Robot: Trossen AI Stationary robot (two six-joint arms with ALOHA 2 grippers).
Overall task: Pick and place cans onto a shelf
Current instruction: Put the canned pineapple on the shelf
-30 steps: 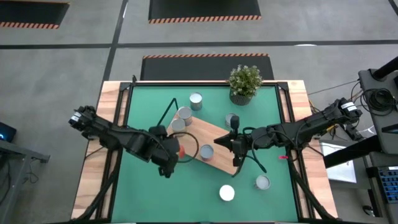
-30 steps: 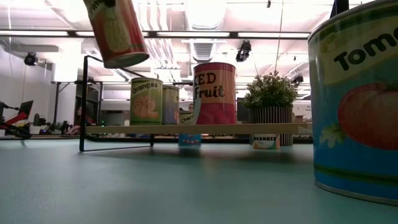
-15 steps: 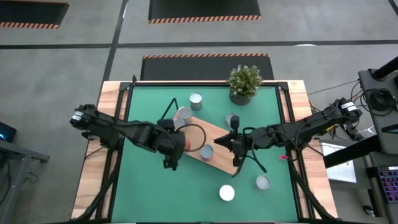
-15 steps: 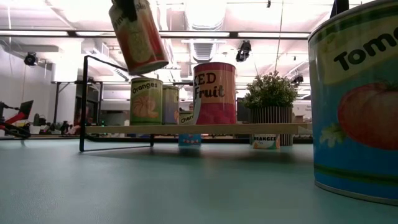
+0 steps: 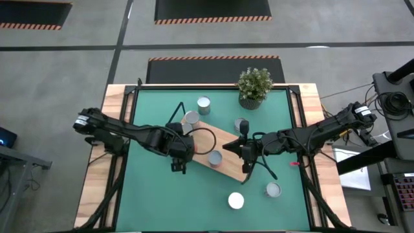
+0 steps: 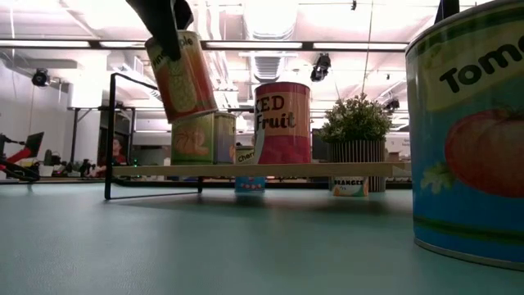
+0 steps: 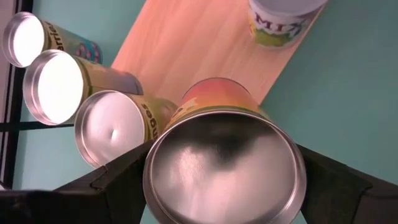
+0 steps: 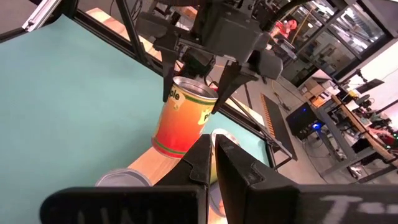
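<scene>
Low view shows the left tool (image 6: 168,16), clamping the orange-labelled metal can (image 6: 182,75), has carried it over the light-wood shelf (image 6: 262,170), ready for lowering.

The light-wood shelf board with black wire end loops (image 5: 217,150) lies slantwise on the green desk mat (image 5: 155,194). Bare board shows between the two silver-topped tins (image 7: 74,106) crowding its left end and the mixed-fruit tin (image 5: 215,158) at its middle. Over that end hangs the left end effector (image 5: 183,146), gripping an orange-labelled tin (image 6: 182,75). The right end effector (image 5: 243,149), fingers together, blocks the board's right end. Nearer the desk front from the board, mat lies bare, except a white-topped tin (image 5: 236,200) and a silver one (image 5: 273,189).
</scene>
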